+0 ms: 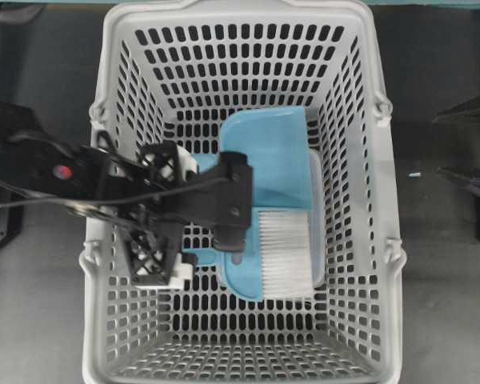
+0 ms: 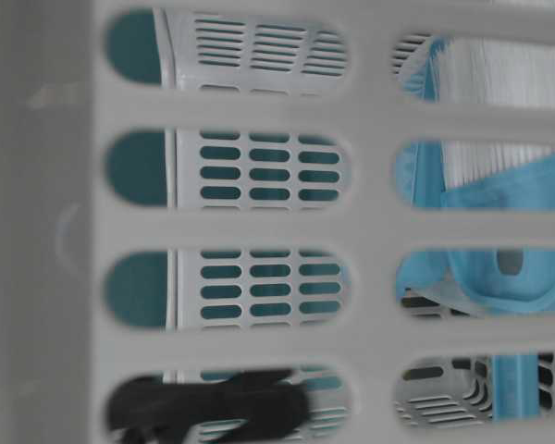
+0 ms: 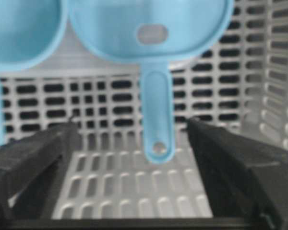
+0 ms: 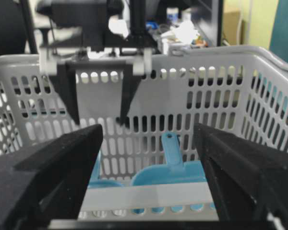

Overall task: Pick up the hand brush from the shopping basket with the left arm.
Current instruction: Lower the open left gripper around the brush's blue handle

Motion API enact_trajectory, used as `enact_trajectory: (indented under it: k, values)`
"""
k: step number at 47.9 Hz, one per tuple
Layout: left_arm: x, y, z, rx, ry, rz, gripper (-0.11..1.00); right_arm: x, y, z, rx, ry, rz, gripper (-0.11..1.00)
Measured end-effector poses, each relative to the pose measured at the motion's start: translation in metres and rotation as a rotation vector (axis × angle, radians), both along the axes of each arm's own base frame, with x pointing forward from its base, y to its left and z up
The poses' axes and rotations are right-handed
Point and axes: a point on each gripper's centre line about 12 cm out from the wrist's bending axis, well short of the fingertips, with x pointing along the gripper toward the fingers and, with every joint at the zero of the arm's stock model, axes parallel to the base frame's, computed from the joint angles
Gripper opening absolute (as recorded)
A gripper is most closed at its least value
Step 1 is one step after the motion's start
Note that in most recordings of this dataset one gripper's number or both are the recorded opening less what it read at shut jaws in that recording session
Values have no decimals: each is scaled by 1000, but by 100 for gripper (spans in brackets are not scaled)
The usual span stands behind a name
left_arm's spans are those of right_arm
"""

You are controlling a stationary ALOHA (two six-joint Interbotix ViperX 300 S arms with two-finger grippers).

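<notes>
Left gripper (image 3: 134, 139): 2 black fingers (image 3: 36, 158) spread wide, holding nothing, the thin handle between them untouched. Hand brush (image 1: 284, 252): light-blue, white bristles, lying on a clear plastic container in the shopping basket (image 1: 112, 96) toward its right wall, beside a light-blue dustpan (image 1: 272, 152). Right gripper (image 4: 149, 158): fingers parted wide, empty, outside the basket rim.

Both grippers (image 4: 97, 120) (image 4: 149, 172) wide apart, empty

Surface: dark grey table top (image 1: 440, 240). Resting directly on it: one light-grey slotted shopping basket (image 1: 376, 264). A small pale fleck (image 1: 414, 174) lies to the basket's right.
</notes>
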Motion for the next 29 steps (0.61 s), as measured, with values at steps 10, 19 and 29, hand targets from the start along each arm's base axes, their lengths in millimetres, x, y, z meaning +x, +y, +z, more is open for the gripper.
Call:
enact_trajectory:
  k: [10, 19, 29]
  values:
    - [12, -16, -35, 2, 64, -10, 91, 0, 0, 0, 0, -2, 0, 73]
    - [19, -18, -64, -5, 76, 6, 91, 0, 0, 0, 0, 0, 0, 73]
    - [13, -18, -103, 2, 138, 18, 91, -1, 0, -1, 0, 2, 0, 73]
